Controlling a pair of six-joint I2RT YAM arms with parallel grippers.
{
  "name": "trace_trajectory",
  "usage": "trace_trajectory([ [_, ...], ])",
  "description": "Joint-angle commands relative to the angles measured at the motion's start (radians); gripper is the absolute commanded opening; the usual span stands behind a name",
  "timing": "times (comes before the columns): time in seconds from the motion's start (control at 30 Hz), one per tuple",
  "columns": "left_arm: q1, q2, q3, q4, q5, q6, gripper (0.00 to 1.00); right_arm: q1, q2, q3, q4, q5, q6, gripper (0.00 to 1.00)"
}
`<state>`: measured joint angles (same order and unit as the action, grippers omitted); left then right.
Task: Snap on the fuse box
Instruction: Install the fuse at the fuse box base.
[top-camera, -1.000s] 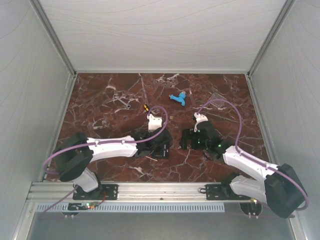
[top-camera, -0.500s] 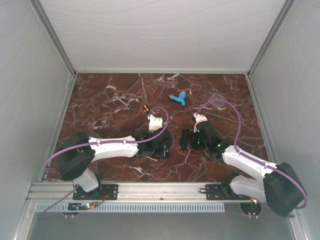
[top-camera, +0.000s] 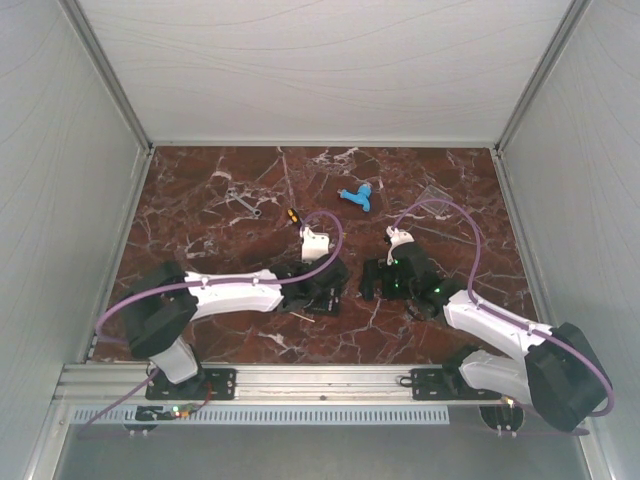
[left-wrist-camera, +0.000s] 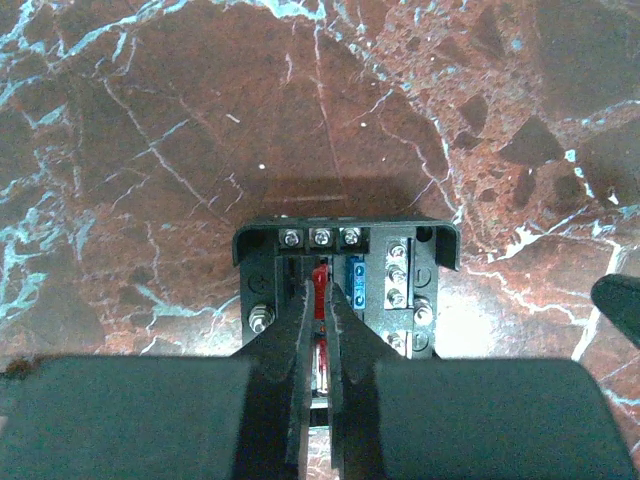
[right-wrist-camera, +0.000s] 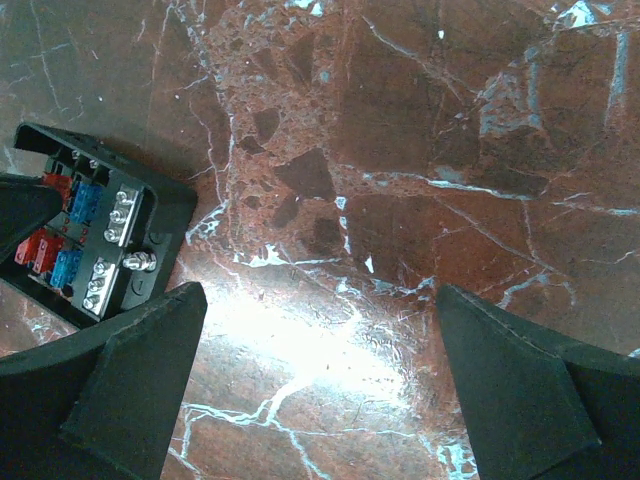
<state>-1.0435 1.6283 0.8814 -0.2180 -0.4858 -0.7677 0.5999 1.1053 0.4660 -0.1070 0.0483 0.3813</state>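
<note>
The fuse box (left-wrist-camera: 400, 300) is a small black square box lying on the marble, uncovered, with red and blue fuses and silver screws inside. It also shows at the left edge of the right wrist view as the fuse box (right-wrist-camera: 120, 245). My left gripper (left-wrist-camera: 320, 292) reaches down into it, its fingers shut on a red fuse (left-wrist-camera: 320, 278) standing in a slot. From above, the left gripper (top-camera: 322, 287) hides most of the box. My right gripper (right-wrist-camera: 320, 295) is open just right of the box, over bare marble; from above the right gripper (top-camera: 378, 280) is close beside the left one.
Toward the back lie a light-blue plastic piece (top-camera: 356, 197), a small wrench (top-camera: 243, 203) and a thin screwdriver (top-camera: 292, 214). A faint clear plastic piece (top-camera: 433, 192) rests at the back right. White walls enclose the table on three sides.
The left arm has shifted slightly right and farther out, with its gripper still shut over the box. The right arm has barely moved.
</note>
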Motion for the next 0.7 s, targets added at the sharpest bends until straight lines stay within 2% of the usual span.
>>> trace_trajectory([
  [0.0,-0.010,0.073,0.046,-0.009,-0.004,-0.002,0.00,-0.004,0.005,0.014,0.032,-0.001,-0.010,0.98],
  [0.5,-0.010,0.137,0.114,-0.184,0.079,0.020,0.00,-0.004,0.004,0.014,0.032,-0.013,-0.012,0.98],
  [0.67,0.003,0.208,0.129,-0.213,0.128,0.028,0.00,-0.004,0.002,0.014,0.032,-0.016,-0.010,0.98],
])
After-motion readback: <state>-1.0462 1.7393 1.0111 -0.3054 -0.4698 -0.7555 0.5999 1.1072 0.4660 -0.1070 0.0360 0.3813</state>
